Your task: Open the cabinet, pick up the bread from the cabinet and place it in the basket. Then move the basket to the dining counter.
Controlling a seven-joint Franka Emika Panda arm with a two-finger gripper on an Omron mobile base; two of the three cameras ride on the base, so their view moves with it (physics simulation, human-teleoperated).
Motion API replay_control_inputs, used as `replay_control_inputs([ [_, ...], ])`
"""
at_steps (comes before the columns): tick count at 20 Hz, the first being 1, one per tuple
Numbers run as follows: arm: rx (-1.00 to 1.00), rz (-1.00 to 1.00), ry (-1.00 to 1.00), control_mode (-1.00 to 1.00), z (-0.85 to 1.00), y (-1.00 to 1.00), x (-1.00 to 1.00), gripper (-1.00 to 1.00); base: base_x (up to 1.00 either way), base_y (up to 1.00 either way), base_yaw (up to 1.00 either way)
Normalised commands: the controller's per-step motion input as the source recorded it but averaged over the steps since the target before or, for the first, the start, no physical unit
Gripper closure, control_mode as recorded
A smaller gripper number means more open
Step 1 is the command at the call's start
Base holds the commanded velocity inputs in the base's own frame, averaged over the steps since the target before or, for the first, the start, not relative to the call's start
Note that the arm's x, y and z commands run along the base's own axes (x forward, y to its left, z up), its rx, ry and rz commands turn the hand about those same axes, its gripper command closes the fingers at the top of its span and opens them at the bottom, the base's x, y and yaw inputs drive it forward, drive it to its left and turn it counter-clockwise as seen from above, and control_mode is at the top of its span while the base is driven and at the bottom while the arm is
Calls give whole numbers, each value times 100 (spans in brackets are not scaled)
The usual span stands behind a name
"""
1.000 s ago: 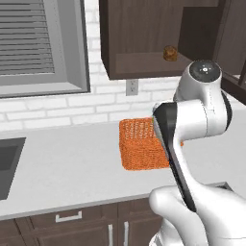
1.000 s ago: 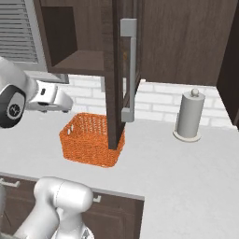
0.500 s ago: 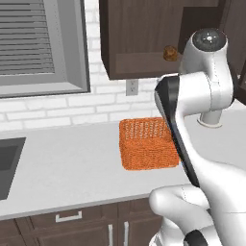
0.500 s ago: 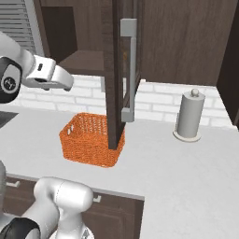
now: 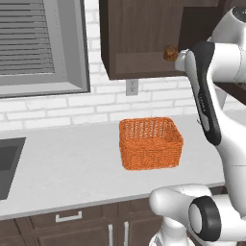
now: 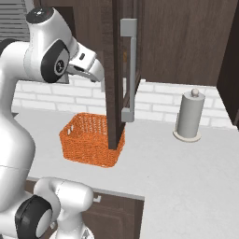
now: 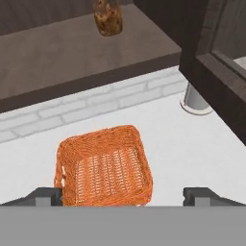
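Note:
The dark brown cabinet point(image 5: 144, 38) stands open, and its glass-paned door point(image 6: 116, 70) with a long silver handle point(image 6: 129, 70) is swung out edge-on. Inside on the shelf sits the bread point(image 5: 169, 53), a small brown loaf point(image 7: 106, 18). Below it on the pale worktop rests the orange wicker basket point(image 5: 150, 143), with nothing in it point(image 7: 103, 168). My gripper point(image 6: 99, 77) is raised to shelf height, just left of the door edge. In the hand view its fingertips point(image 7: 45, 196) stand far apart, open, with nothing held point(image 7: 123, 197). The dining counter is out of view.
A grey paper towel holder point(image 6: 189, 116) stands on the worktop right of the open door. A sink point(image 5: 7, 163) is set in at the far left under a window point(image 5: 38, 43). Low drawers with short handles point(image 5: 67, 217) run under the worktop edge.
The arm has lifted and the hand has swung up and right, from beside the basket to the height of the cabinet shelf. Basket, bread and door have stayed put.

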Motion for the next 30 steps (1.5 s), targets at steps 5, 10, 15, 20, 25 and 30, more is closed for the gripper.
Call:
replay_control_inputs([
  [5,-7,-8,-4,-100,2,1,66,-100,0,0,0],
  [10,-10,-1,-1,-100,0,0,63,-100,0,0,0],
  [15,-12,0,-9,-100,0,0,63,-100,0,0,0],
  [20,-4,0,-20,-100,0,-1,43,-100,0,0,0],
  [25,1,0,4,-100,12,-14,22,-100,0,0,0],
  [30,2,0,5,-100,11,-26,31,-100,0,0,0],
])
